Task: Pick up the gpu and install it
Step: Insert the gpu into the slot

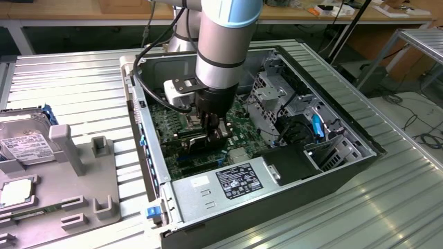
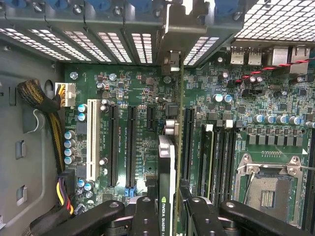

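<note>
Evidently the open computer case [image 1: 349,155] is entered from above, with the motherboard [image 2: 123,83] lying beneath the fingers [image 2: 146,216]. The gpu [image 2: 167,162] stands on edge in its slot on the board, and the fingers are opening around it. Its long axis runs straight away from the fingers, the silvery bracket [image 2: 184,29] leading toward the rear vent grille [image 2: 98,44]. Trouble may be expected if its lower edge is not fully seated in the long black slot [image 2: 187,142] beneath it. The card might then be tilted as the fingers are drawn away. The bracket could also be caught on the grille frame.
</note>
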`<state>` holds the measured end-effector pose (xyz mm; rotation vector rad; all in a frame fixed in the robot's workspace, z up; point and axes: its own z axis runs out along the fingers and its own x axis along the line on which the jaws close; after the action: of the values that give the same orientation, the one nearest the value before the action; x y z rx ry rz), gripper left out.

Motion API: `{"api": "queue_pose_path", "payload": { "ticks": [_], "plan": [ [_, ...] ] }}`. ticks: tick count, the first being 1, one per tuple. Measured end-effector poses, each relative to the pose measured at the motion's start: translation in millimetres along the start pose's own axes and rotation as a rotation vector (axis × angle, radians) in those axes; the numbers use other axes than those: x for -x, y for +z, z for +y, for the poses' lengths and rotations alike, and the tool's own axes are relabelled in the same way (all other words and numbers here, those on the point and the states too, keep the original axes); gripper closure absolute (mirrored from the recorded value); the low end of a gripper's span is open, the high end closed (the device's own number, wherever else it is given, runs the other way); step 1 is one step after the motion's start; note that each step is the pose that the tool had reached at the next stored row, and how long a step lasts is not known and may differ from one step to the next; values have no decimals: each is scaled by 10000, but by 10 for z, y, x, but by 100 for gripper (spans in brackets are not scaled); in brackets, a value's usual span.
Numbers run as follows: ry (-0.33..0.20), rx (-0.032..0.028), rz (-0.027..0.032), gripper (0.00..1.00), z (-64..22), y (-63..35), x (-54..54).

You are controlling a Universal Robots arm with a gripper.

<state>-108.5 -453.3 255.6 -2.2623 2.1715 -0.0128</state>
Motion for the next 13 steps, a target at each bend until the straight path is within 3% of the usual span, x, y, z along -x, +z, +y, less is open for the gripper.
{"api": "queue_pose_path", "payload": {
  "ticks": [4, 5, 9, 13],
  "plan": [
    [0, 0, 0, 73, 0, 0, 0],
    [1, -11, -23, 72, 0, 9, 2],
    [0, -1, -1, 54, 0, 1, 0],
    [0, -1, -1, 54, 0, 0, 0]
  ]
}}
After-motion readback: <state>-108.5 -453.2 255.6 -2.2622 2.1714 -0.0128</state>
